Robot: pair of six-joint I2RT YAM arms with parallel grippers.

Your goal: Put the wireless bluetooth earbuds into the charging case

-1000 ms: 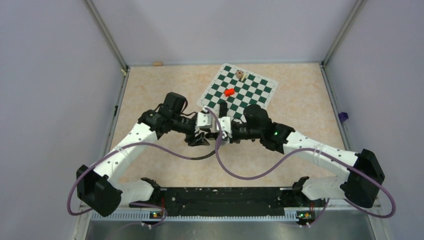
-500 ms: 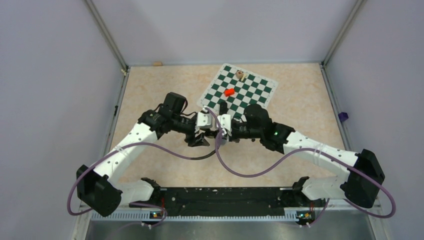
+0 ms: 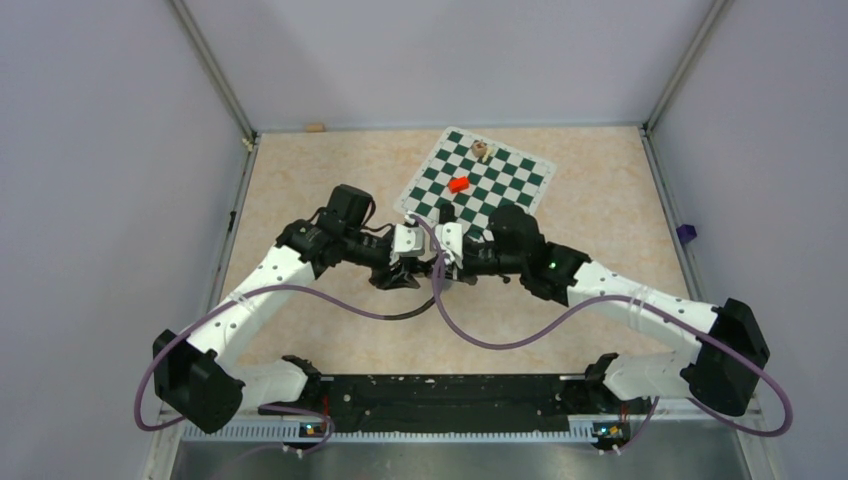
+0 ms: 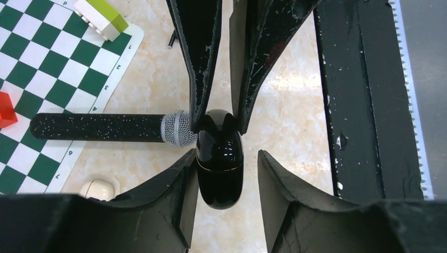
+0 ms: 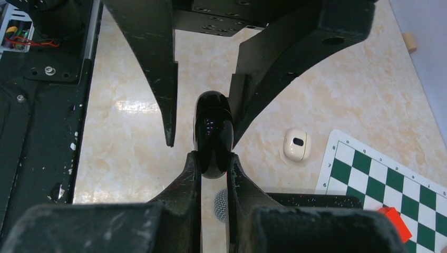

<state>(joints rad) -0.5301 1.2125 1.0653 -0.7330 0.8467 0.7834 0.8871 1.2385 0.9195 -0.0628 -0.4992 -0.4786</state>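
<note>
Little looks done: the right gripper (image 5: 212, 156) pinches one end of the black case (image 5: 211, 121), apparently lid-shut, the left gripper (image 4: 226, 154) straddles it with jaws loosely apart, and an off-white rounded thing lies nearby on the table (image 5: 132, 137).

So the left arm (image 3: 262, 285) and right arm (image 3: 640, 310) are both white shells with chunky black joints, each trailing a loopy purple cable (image 3: 300, 292), a tiny green LED (image 3: 551, 267) on the right one mid-frame, and tapered black gripper fingers (image 4: 168, 200) scuffed with whitish specks.
</note>
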